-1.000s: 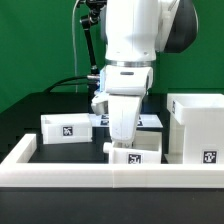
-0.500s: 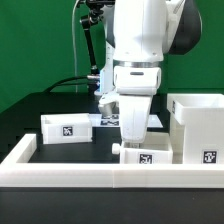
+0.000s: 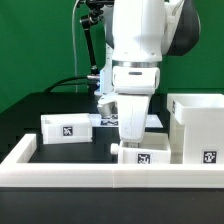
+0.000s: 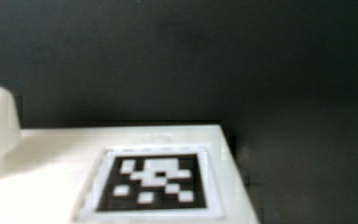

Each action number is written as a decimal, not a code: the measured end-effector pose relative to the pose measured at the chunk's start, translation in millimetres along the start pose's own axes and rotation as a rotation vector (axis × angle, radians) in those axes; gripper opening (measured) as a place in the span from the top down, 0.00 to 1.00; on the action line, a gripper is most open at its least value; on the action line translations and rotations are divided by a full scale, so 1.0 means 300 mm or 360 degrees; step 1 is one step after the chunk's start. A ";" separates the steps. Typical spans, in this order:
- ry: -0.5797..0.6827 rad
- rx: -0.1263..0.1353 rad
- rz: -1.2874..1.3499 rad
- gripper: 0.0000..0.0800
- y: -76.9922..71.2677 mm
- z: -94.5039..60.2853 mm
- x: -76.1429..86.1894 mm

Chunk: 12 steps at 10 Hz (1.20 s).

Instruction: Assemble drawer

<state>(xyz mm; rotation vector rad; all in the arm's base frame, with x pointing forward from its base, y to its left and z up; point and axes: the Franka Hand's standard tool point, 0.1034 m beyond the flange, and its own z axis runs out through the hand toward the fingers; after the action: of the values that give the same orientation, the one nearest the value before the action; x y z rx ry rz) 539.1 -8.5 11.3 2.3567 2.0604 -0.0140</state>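
I'm seeing the gripper (image 3: 127, 142) hanging low over the near tray (image 3: 148, 157), between the left tray (image 3: 65, 128) and the box (image 3: 198, 125). The wrist view is showing only that tray's tag (image 4: 155, 182) up close. I cannot tell the jaws' state.

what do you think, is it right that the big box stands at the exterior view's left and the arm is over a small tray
No: the exterior view shows the big box at its right, not left. The arm is over a small tray.
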 end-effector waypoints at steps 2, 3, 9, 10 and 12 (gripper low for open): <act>0.0007 0.0015 -0.0020 0.95 0.000 -0.004 0.031; 0.0003 0.0013 -0.0051 0.95 0.003 -0.004 0.042; -0.0019 0.0006 -0.0121 0.95 0.003 -0.003 0.052; -0.0016 0.0006 -0.0117 0.95 0.001 -0.003 0.063; -0.0010 0.0005 -0.0107 0.95 0.004 -0.007 0.084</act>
<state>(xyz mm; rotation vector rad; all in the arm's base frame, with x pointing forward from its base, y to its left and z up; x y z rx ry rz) 543.6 16.3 13.0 2.2850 2.1373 -0.0256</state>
